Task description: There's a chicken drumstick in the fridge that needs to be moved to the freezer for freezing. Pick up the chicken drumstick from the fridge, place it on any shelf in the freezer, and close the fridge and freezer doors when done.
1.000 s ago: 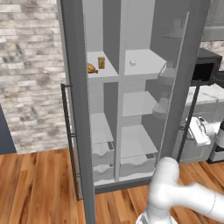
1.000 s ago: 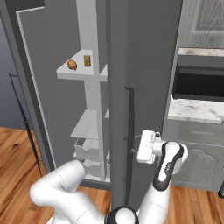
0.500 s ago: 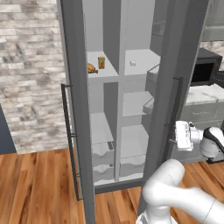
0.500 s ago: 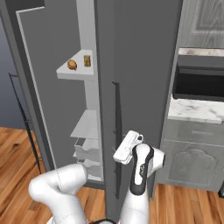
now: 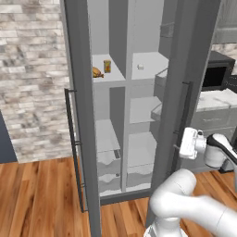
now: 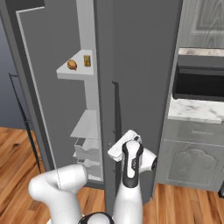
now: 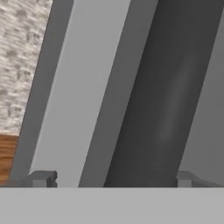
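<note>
The tall dark grey side-by-side appliance (image 5: 176,69) runs off the top edge in both base views, so its upper part is cut away. The wide dark grey door (image 6: 140,87) stands across the right base view and hides most of the compartment behind it. On a high pale grey shelf (image 5: 109,76) the small golden-brown lumpy chicken drumstick (image 5: 96,72) and the small upright orange-yellow carton (image 5: 107,66) beside it are too small to tell in detail. The small dark finger tips (image 7: 41,178) are cut by the hand view's bottom, and the thick dark vertical bar handle (image 7: 162,100) between them is blurred and runs off the top.
</note>
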